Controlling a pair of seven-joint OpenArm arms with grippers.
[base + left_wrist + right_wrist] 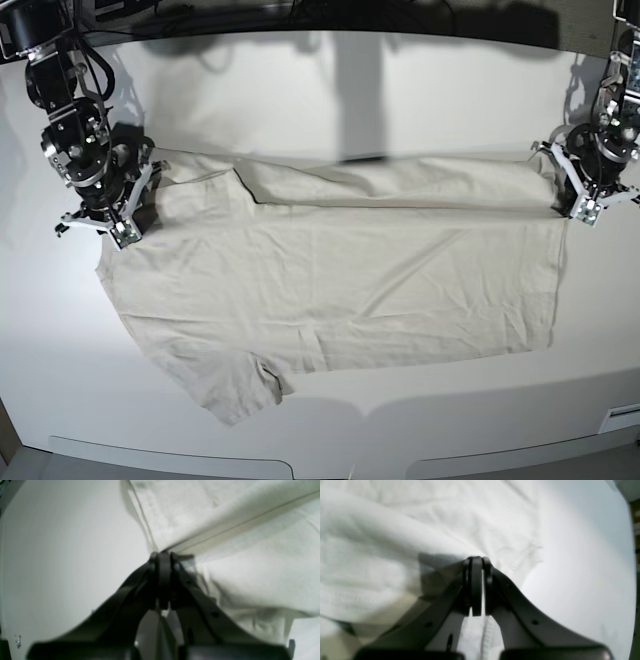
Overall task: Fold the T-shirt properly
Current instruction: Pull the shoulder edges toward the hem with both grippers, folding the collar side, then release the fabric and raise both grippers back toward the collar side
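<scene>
Pale cream cotton, wrinkled, filling the upper and right part of the left wrist view: the T-shirt, lying on a white table. A hemmed edge running diagonally from the upper right down to the tips of the left gripper. Black fingers pressed together, pinching the cloth right at that corner where hem and side edge meet. Bare tabletop to the left of the fingers.

Off-white fabric again in the right wrist view, spread over the left and centre, bunched into a soft ridge toward the upper left. Right gripper closed at the cloth's edge, a thin fold of the T-shirt caught between the tips; only a narrow slit visible lower down between the fingers. Stitched hem seen below, between the finger bases. Plain white table to the right.

Seen from the base view, the T-shirt laid flat across the middle of the table, its far long edge folded over toward the front in a narrow band. One sleeve sticking out at the near left. Right gripper clamped on the cloth at the view's left end of the band, left gripper clamped on it at the view's right end, well apart from each other.
</scene>
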